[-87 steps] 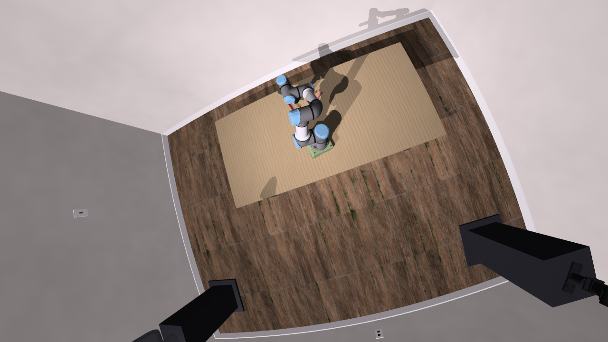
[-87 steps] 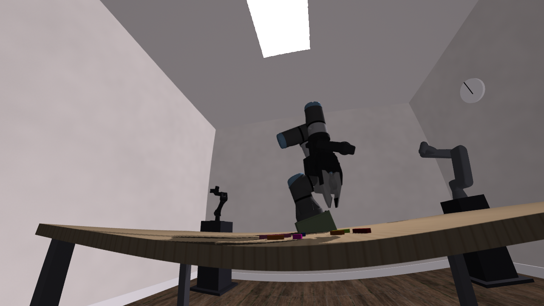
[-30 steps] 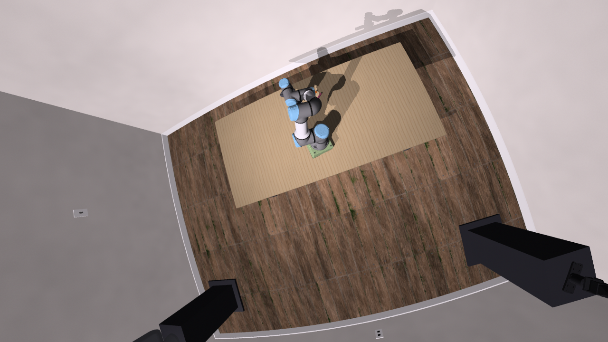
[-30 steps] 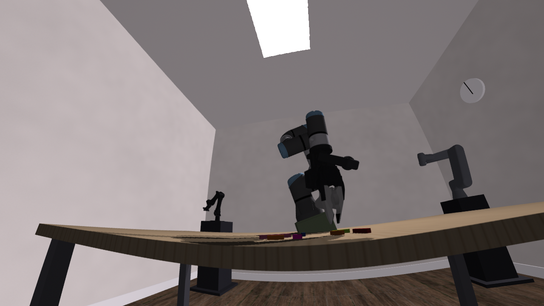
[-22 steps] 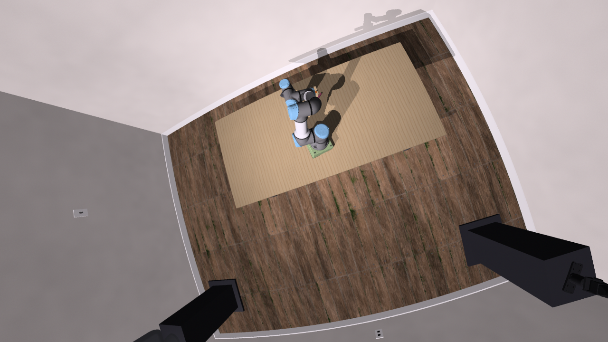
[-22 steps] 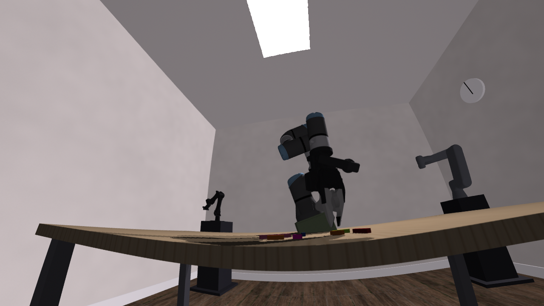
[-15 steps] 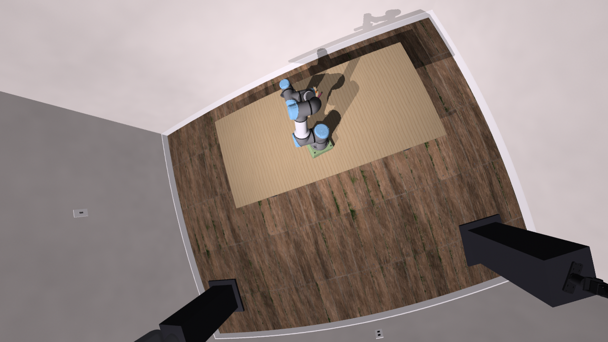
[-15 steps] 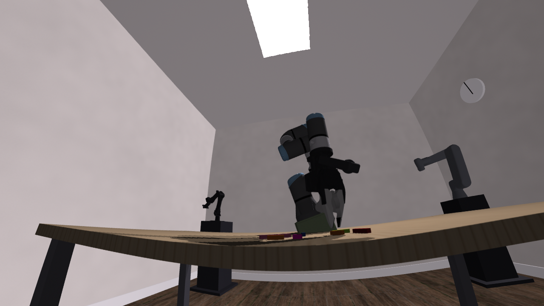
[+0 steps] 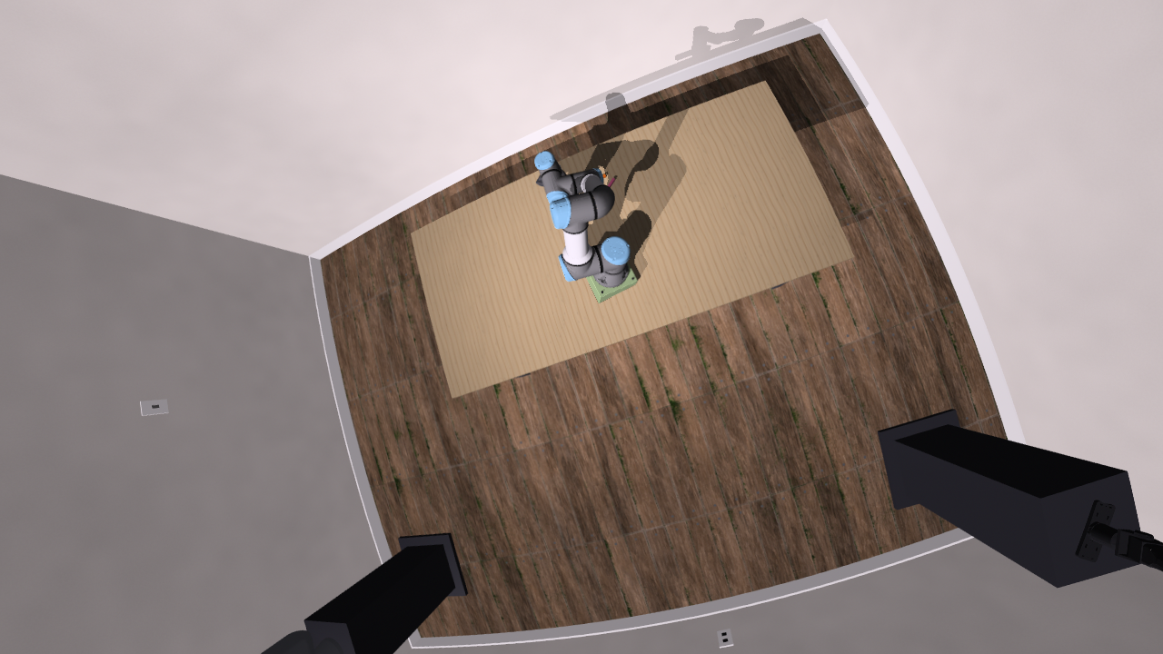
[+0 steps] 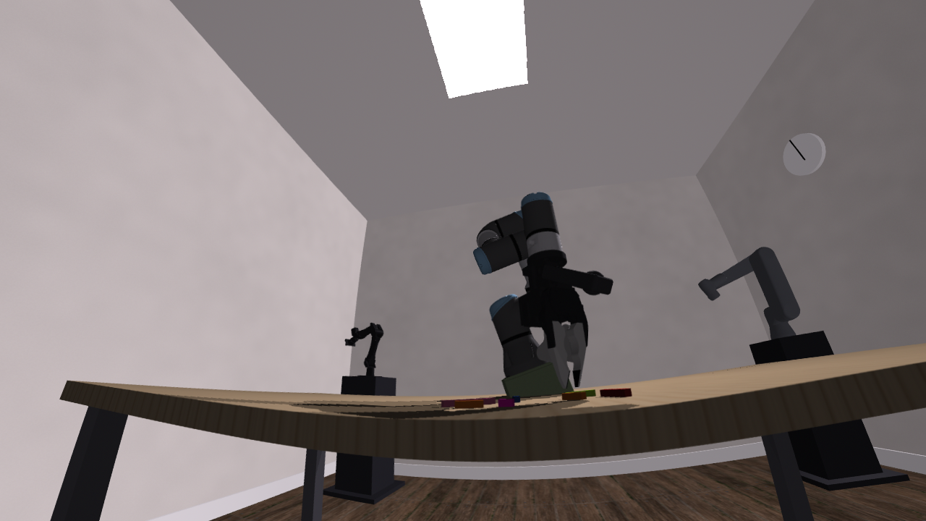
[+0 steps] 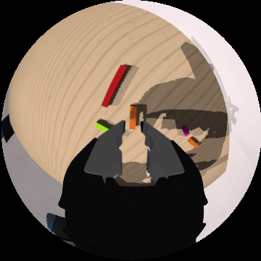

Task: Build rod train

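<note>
Wrist view shows the gripper [image 11: 133,127] hanging just above the table [image 11: 65,72] with its jaws a little way apart and nothing held between them. An orange rod [image 11: 133,117] lies flat right past the tips, with a red rod [image 11: 114,85] and a lime rod [image 11: 102,125] near it. I think it is getting ready to grab the orange rod, so next it must drop down around it and squeeze.

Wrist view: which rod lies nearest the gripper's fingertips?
The orange rod just beyond the gripper; the red rod lies farther, the lime rod off to one side.
</note>
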